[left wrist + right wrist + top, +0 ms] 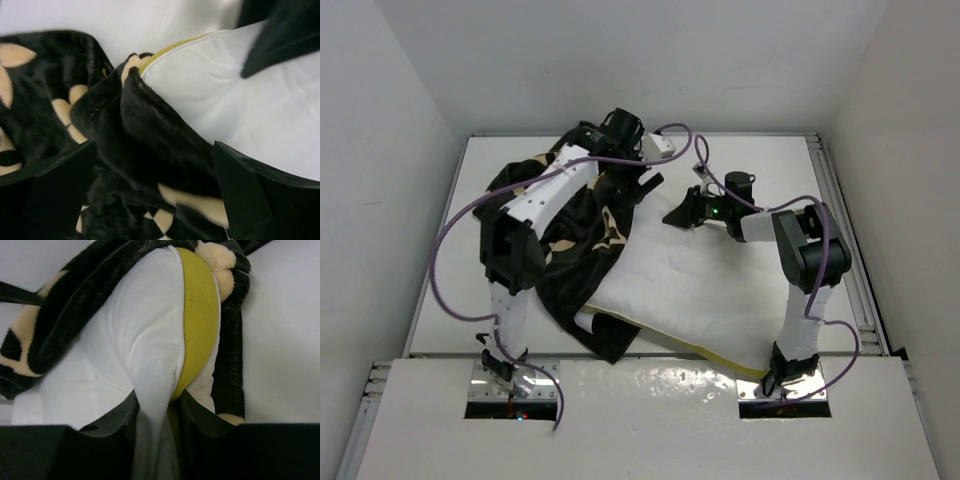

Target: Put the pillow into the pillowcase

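The pillow [700, 290] lies flat in the middle of the surface [770, 165], one long edge towards the arm bases and its yellow trim showing along that near edge. The pillowcase [575, 250] is bunched in a dark heap on the left and far side. It drapes over the pillow's left edge and far left corner, while most of the white quilting lies bare to the right.

The left arm reaches over the heap to the far end. In its wrist view, the left fingers [55, 190] stand wide apart, with a thick fold of the pillowcase rising between them and neither one pressing it. Just beyond that fold is the pillow's corner, its trim tucked under the black rim of the case.

The right arm comes in from the right at the pillow's far end. The right fingers [105, 440] are narrow, pinching the pillow's edge, with white cloth and a strip of yellow trim squeezed between them. Above the pinch the pillow bulges, and the pillowcase's rim wraps round its top and sides.
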